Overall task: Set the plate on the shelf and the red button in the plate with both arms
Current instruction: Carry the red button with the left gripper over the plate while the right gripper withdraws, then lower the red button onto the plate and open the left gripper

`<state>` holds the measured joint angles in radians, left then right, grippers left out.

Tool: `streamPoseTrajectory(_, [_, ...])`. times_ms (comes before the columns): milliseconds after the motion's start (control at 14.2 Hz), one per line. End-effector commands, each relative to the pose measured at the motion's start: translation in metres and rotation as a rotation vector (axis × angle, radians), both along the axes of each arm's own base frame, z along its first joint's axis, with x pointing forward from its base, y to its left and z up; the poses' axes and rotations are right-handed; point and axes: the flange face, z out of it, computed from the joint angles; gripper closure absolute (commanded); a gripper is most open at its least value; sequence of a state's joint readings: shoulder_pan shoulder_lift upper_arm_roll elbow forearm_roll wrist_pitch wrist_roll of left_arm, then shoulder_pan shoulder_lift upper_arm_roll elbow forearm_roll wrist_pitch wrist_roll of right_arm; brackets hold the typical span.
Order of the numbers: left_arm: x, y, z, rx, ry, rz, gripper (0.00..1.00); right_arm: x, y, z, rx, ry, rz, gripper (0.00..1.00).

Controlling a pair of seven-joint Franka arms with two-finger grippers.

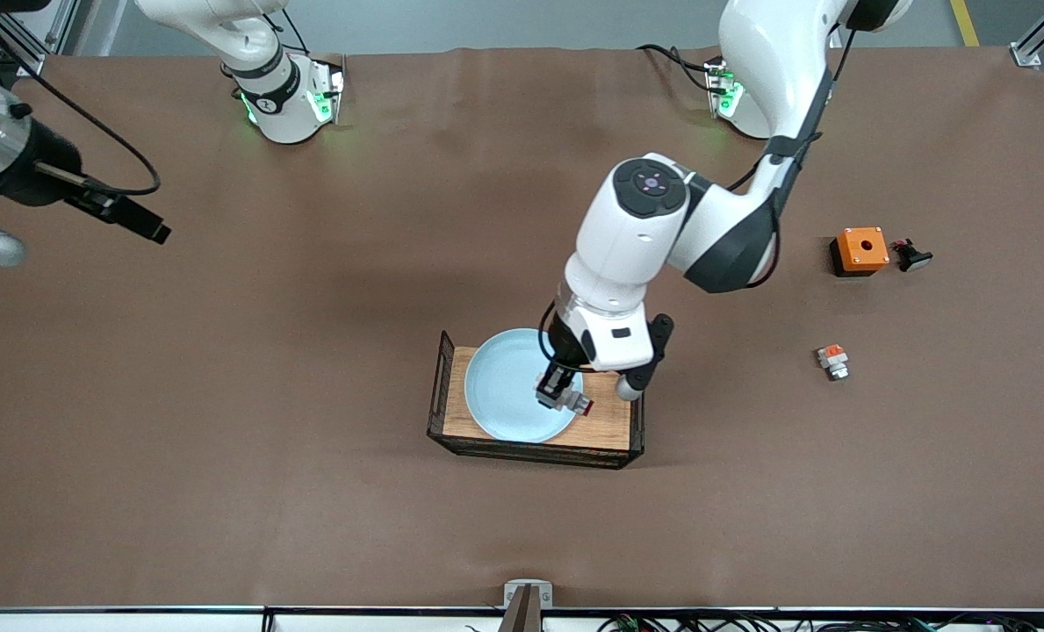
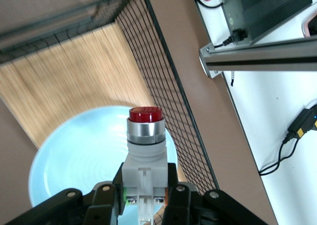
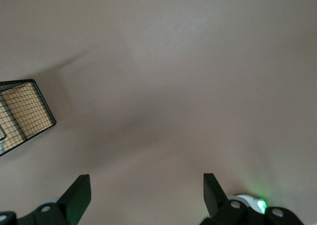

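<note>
One wire-sided tray with a wooden floor sits nearest the front camera, and in it lies one pale blue plate. Over the plate's edge toward the left arm's end of the table hangs the left gripper, its jaws clamped on the white body of the one red button; the button's long axis runs straight out from the fingers, red cap leading, pointing toward the tray's mesh wall. Farther back, toward the left arm's end, rest one small orange-topped white block, one orange box with a hole, and one small dark part just beside it. The right gripper moves with jaws apart over bare table.
</note>
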<state>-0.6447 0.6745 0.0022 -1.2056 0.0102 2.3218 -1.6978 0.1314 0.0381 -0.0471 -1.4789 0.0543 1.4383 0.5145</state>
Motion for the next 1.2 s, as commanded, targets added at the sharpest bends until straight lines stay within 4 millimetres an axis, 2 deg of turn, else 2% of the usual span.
streamPoseTrajectory(0, [-0.006, -0.014, -0.006, -0.005, -0.038, 0.014, 0.93, -0.016, -0.033, -0.013, 0.001, -0.053, 0.099, 0.00])
streamPoseTrajectory(281, [-0.013, -0.028, -0.029, 0.015, -0.047, 0.008, 0.93, -0.011, -0.064, -0.014, -0.025, -0.099, 0.169, 0.00])
streamPoseTrajectory(562, [-0.024, -0.045, -0.065, 0.064, -0.087, 0.016, 0.93, -0.004, -0.087, -0.009, -0.045, -0.161, 0.232, 0.00])
streamPoseTrajectory(703, [-0.031, -0.055, -0.080, 0.063, -0.094, 0.008, 0.93, -0.002, -0.089, -0.004, -0.063, -0.187, 0.234, 0.00])
streamPoseTrajectory(984, [-0.034, -0.059, -0.095, 0.093, -0.101, -0.013, 0.91, 0.000, -0.086, -0.001, -0.089, -0.202, 0.246, 0.00])
streamPoseTrajectory(1125, [-0.034, -0.060, -0.100, 0.097, -0.097, -0.015, 0.86, 0.000, -0.084, -0.001, -0.089, -0.202, 0.248, 0.00])
